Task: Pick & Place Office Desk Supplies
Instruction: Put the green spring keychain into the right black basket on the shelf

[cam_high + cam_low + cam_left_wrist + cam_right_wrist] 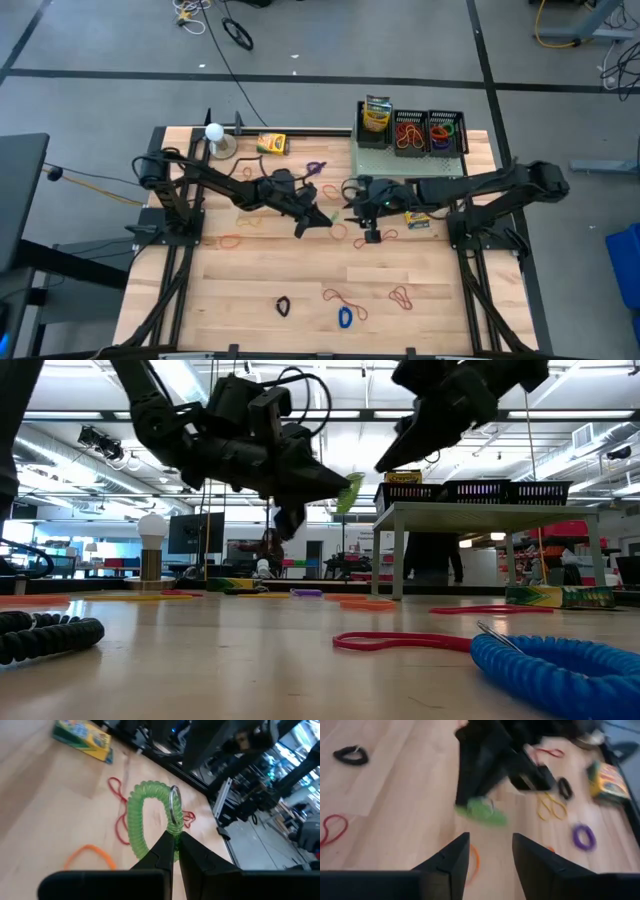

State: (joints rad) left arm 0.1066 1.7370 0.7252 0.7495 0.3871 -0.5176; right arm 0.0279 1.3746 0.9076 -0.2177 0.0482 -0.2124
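Green coiled loop (145, 815) hanging pinched between the pressed-together fingers of the left gripper (174, 837), raised off the wooden table (250, 290) just in front of the pale green shelf (440, 160) and toward its left end. Facing it from the shelf side, right gripper (490, 852) hovering with fingers spread and nothing between them. Lying flat in front of the shelf, a crayon box (418, 218).

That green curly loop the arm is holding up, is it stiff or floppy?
Probably springy yet floppy: the green coil hangs in a bent loop from the left gripper, whose jaws pinch only one spot near its metal ring. It looks light, dangling freely above the table, and would likely swing when moved.
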